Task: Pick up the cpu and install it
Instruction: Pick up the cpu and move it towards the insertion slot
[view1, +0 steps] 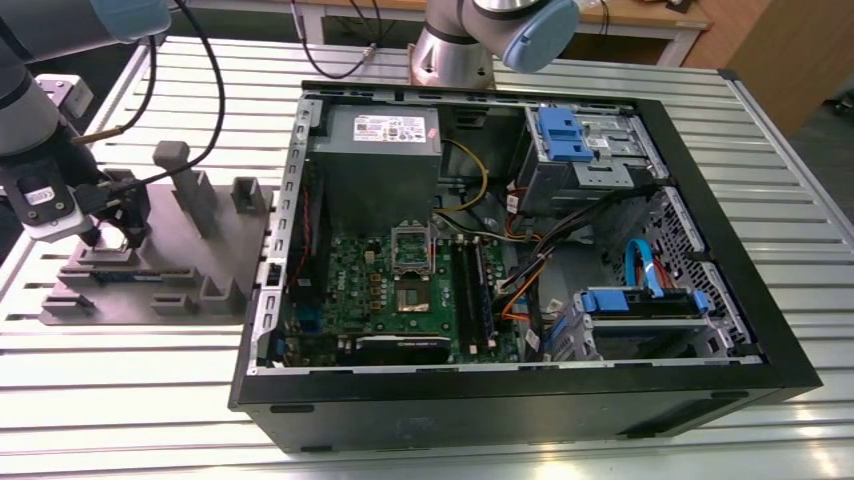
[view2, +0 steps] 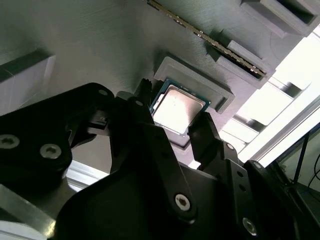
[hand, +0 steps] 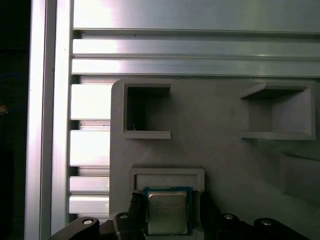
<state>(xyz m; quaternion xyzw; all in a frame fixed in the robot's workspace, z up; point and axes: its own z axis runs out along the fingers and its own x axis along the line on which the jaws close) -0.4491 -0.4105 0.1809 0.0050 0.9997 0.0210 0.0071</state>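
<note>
The cpu (view2: 177, 107) (hand: 167, 212), a small square chip with a shiny metal top, lies in a shallow recess of the grey fixture tray (view1: 200, 265) (hand: 215, 125) at the exterior view's left. My gripper (view1: 114, 238) (view2: 175, 110) (hand: 170, 200) is lowered over it, open. Its black fingers (view2: 205, 127) straddle the chip, one close at each side, with a narrow gap showing at one edge in the first wrist view. The green motherboard (view1: 400, 285) with its open metal socket frame (view1: 411, 245) lies inside the computer case (view1: 534, 385).
The tray carries upright grey posts (view1: 176, 165) and pockets (hand: 147, 112), and a memory stick (view2: 210, 40) rests in a slot near the chip. The case holds a grey power supply (view1: 380, 150), blue drive cages (view1: 574, 135) and cables. A second arm's base (view1: 454, 55) stands behind the case.
</note>
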